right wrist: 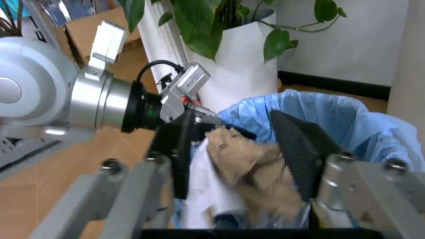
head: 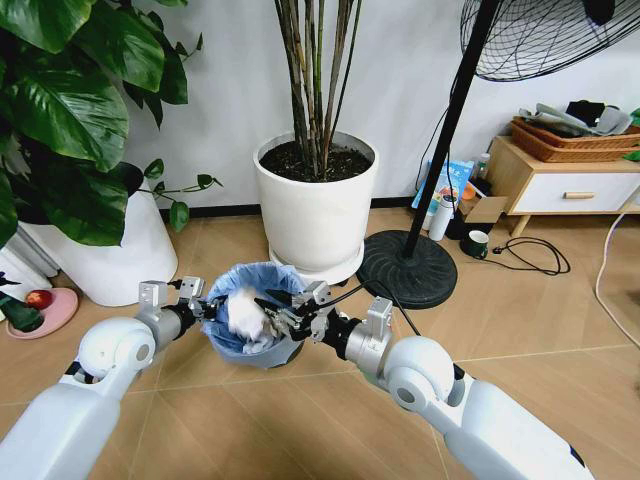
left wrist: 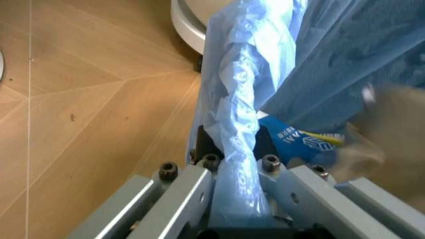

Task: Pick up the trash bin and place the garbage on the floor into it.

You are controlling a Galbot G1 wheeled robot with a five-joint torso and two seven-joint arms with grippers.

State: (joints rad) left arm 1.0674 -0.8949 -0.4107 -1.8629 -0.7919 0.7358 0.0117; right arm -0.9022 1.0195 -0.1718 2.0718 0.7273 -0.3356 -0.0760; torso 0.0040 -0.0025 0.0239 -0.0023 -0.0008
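Observation:
The trash bin (head: 262,352), a small dark bin lined with a crinkled light-blue bag, hangs just above the floor in the middle of the head view. My left gripper (head: 208,310) is shut on its left rim, and the left wrist view shows the bag's rolled edge (left wrist: 239,124) pinched between the fingers. My right gripper (head: 276,312) hovers over the bin's mouth, open. A crumpled white-and-tan paper (right wrist: 249,167), a piece of the garbage, sits loose between its dark fingers (right wrist: 297,144) and looks smeared by motion. A blue-white wrapper (left wrist: 302,142) lies inside the bin.
A large white plant pot (head: 316,215) stands right behind the bin, with a black fan base (head: 407,268) to its right. Another white pot (head: 115,255) and a pink dish (head: 45,310) are at the left. A wooden cabinet (head: 565,185) and cables (head: 535,258) sit far right.

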